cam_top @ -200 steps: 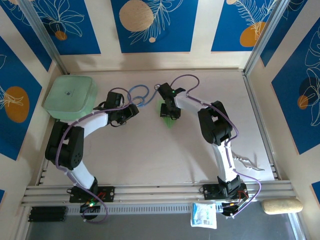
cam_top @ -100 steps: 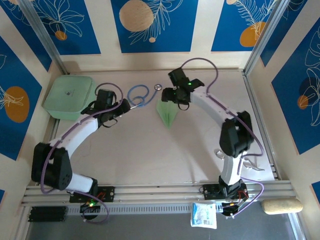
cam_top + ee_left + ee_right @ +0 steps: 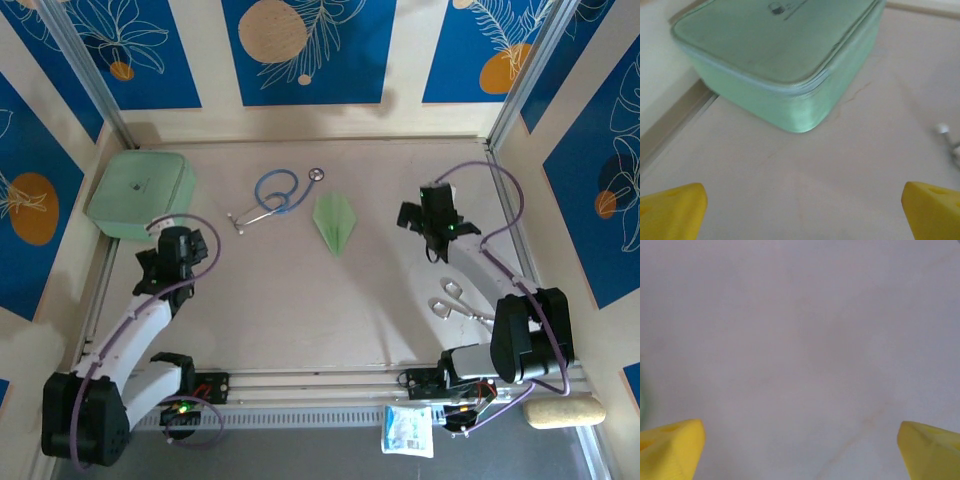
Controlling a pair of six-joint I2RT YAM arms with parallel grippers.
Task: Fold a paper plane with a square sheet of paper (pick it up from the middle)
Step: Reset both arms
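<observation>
Table (image 3: 300, 300): one paper plane (image 3: 335, 222), maybe scissors (image 3: 455, 300)

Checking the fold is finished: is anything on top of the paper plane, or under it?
Nothing rests on the paper plane; it lies on the table. Whatever is beneath the paper is covered.

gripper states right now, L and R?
Left gripper: open, holding nothing.
Right gripper: open, holding nothing.

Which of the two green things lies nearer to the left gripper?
The thick mint-green box at the far left; the flat, pointed paper plane lies mid-table.
</observation>
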